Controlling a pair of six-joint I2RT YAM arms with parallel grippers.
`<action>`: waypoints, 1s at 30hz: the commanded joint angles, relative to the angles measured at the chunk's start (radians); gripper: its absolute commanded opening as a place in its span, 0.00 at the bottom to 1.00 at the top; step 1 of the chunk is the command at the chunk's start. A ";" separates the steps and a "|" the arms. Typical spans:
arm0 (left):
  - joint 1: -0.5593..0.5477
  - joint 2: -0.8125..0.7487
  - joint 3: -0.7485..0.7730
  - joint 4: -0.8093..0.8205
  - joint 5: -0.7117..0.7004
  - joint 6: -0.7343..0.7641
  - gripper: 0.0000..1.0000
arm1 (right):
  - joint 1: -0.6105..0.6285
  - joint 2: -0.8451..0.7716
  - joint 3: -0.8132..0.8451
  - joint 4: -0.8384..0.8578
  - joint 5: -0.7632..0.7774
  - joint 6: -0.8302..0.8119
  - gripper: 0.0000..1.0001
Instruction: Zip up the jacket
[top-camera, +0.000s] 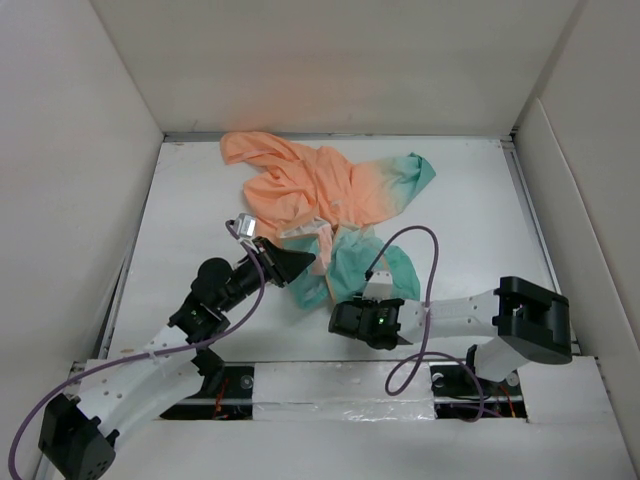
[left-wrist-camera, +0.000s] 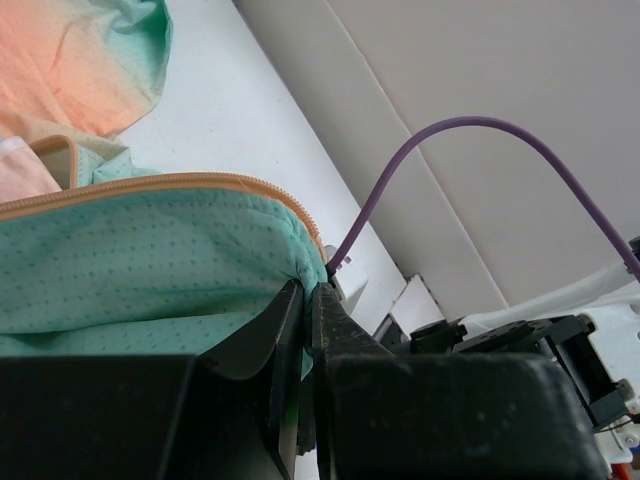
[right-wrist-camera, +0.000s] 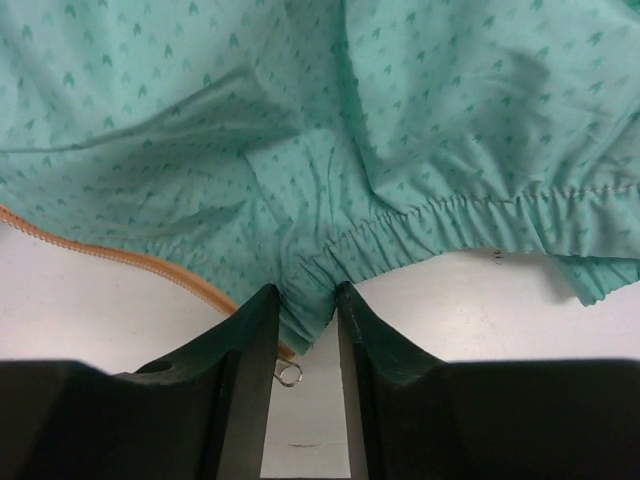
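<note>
White tabletop (top-camera: 180, 200) bears the thin peach-to-teal jacket (top-camera: 320, 190), crumpled at its middle. Left gripper (left-wrist-camera: 308, 290) is clenched on teal hem beside the orange zipper line (left-wrist-camera: 150, 185); right gripper (right-wrist-camera: 305, 300) is closing on bunched hem nearer the tabletop's front edge. Likely the lining-up step; next, both zipper ends must meet

The jacket (right-wrist-camera: 320, 130) overruns the right wrist view's edges.

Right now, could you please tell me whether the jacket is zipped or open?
Open: the jacket lies crumpled, and its orange zipper edge runs alone along teal fabric, no matching half joined to it.
</note>
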 joint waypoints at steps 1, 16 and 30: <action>0.004 -0.028 0.001 0.057 0.008 0.002 0.00 | 0.007 0.030 -0.047 -0.052 -0.031 0.074 0.33; 0.004 0.014 0.010 0.065 0.008 0.001 0.00 | 0.057 -0.103 -0.135 0.069 -0.079 0.054 0.26; 0.004 0.020 0.039 0.045 -0.006 -0.002 0.00 | 0.043 -0.306 -0.144 0.219 -0.044 -0.155 0.00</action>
